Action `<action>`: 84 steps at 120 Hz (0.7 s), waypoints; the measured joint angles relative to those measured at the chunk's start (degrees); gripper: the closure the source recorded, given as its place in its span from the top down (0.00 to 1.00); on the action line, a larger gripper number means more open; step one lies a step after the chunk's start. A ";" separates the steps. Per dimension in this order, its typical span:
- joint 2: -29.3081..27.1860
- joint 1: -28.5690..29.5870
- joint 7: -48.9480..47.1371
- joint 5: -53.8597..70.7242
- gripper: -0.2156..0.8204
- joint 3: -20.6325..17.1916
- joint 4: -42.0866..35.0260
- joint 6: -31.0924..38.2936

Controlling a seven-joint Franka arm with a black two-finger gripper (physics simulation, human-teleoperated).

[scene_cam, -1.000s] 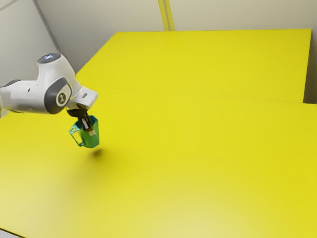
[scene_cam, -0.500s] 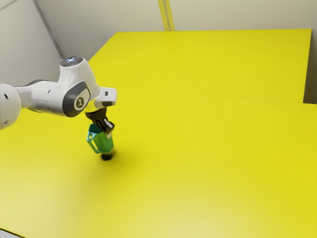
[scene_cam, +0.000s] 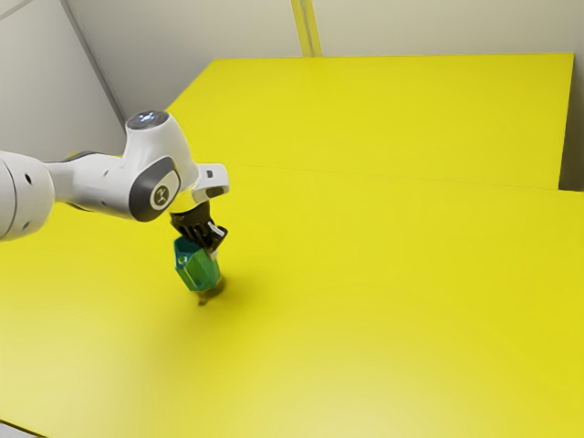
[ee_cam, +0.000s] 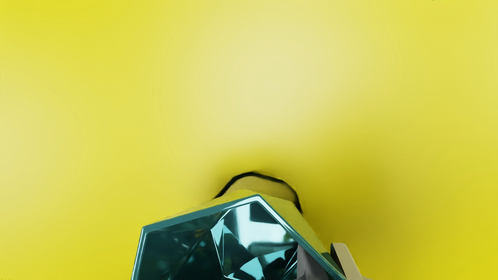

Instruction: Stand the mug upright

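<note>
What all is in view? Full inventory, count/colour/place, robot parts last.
table: 1 top with a seam across it, yellow, below the arm
mug: 1, see-through teal-green, tilted, in the gripper, toward the exterior view's left; contact with the table unclear
walls: at least 2, pale grey, behind the table and at the exterior view's left
strip: 1, yellow, upright on the far wall
arm: 1, white with dark grey joint covers, in from the exterior view's left
gripper: 1, black, two fingers, one inside the mug, one outside, clamping its wall
</note>
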 joint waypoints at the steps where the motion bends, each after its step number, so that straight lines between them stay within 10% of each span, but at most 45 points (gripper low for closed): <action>1: 0.03 0.07 -0.15 0.00 0.03 0.00 0.00 0.00; 40: 0.53 3.07 -4.49 -0.15 0.06 -0.03 0.28 -0.36; 84: 0.93 1.62 -6.12 -1.38 0.32 -0.09 1.28 -0.74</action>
